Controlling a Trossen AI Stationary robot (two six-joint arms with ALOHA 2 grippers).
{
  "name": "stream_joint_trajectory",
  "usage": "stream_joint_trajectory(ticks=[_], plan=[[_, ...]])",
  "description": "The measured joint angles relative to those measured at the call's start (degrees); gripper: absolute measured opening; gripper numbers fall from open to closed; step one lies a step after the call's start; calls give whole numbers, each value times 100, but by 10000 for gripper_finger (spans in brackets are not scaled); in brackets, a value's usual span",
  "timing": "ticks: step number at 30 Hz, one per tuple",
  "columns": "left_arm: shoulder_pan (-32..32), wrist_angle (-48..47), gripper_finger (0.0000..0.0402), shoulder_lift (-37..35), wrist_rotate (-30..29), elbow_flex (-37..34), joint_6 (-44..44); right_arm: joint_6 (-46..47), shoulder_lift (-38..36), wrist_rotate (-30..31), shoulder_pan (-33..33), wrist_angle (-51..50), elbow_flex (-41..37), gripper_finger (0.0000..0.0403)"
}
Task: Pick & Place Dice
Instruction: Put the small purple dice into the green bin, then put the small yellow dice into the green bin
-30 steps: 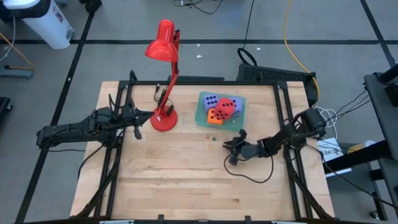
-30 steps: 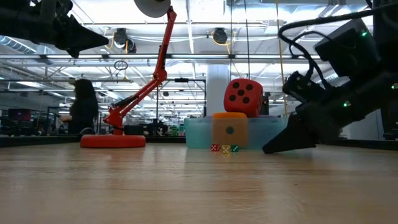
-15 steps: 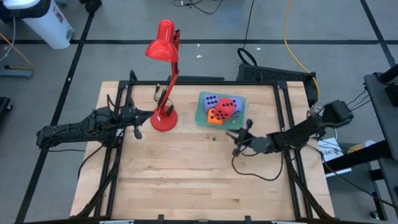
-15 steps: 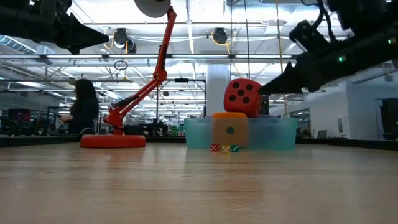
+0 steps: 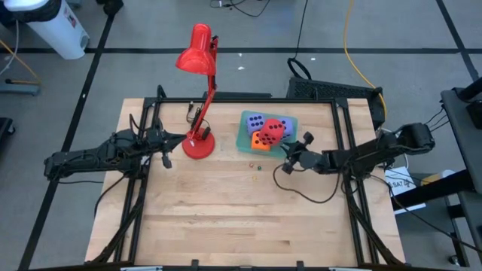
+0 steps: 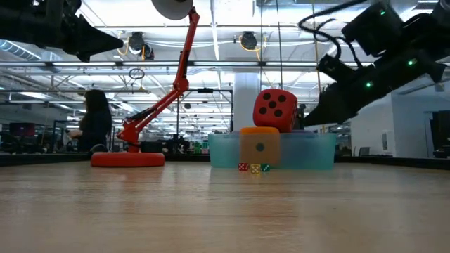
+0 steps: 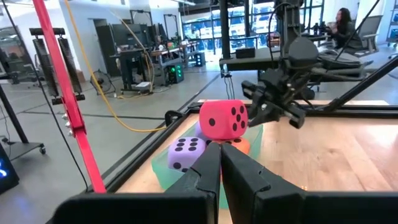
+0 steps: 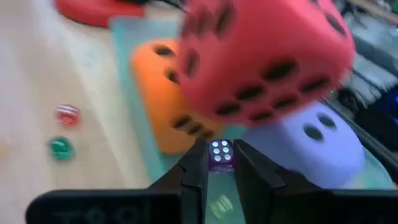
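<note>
We get bright, even light from ceiling fixtures (image 6: pixel 137 43), which glare white in the low view. Shadows on the table (image 5: pixel 226 218) are faint. The right wrist view is soft, with the red die (image 8: pixel 261 56) blurry up close.

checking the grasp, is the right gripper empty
No, the right gripper is shut on a small purple die, right in front of the big red die.

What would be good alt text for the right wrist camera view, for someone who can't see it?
The right hand pinches a tiny purple die between its fingertips, close to a big red die stacked above an orange die and a lavender die. Two small dice, red and green, lie on the wooden table.
</note>
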Motion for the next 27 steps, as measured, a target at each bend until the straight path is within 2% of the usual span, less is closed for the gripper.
stream_joint_trajectory(ticks=[4,11,15,20,23,27], plan=[[0,0,26,1,0,0,-5,422,-6,229,-88,-31,-2,79],[0,2,26,2,0,0,-4,459,-6,227,-72,177,-2,164],[0,3,26,1,0,0,-3,458,-6,215,24,213,-2,195],[0,2,26,2,2,0,-25,-119,-6,214,455,1398,-2,198],[0,2,26,2,2,0,-24,-604,-8,232,874,2189,0,183],[0,2,26,2,2,0,-5,-458,13,236,1367,2436,0,153]])
